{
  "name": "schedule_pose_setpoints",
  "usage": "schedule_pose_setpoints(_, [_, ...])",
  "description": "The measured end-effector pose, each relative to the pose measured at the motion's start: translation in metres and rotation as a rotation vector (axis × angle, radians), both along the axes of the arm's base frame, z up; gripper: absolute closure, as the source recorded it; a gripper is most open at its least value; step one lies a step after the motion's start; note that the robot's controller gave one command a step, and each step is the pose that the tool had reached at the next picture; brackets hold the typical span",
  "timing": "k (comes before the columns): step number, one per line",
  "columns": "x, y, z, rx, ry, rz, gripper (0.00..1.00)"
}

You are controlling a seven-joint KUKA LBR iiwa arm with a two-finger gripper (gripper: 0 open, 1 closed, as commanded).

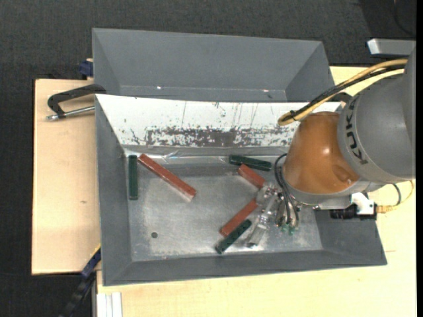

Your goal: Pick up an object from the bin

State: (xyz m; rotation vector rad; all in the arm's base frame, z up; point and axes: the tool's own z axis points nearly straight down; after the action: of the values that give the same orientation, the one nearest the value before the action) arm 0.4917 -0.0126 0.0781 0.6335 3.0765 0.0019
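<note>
My gripper [268,209] reaches down at the bin's right side, just under the arm's orange cover. Its metal tip sits over the right ends of a red-brown bar [236,220] and a dark green bar [231,238], which lie slanted side by side near the front wall. Just behind the gripper lies a short red-brown bar [250,175], with another dark green bar [248,162] against the back wall. I see nothing held by the gripper.
A long red-brown bar [166,176] lies slanted at the back left. A dark green bar [133,176] lies along the left wall. The arm and its orange cover hide the bin's right corner.
</note>
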Motion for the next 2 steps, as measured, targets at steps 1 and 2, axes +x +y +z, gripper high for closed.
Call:
schedule_pose_setpoints(1, [0.000,0.000,0.000,0.000,0.000,0.000,0.00])
schedule_pose_setpoints(2, [0.005,0.025,0.017,-0.004,0.003,0.129,0.00])
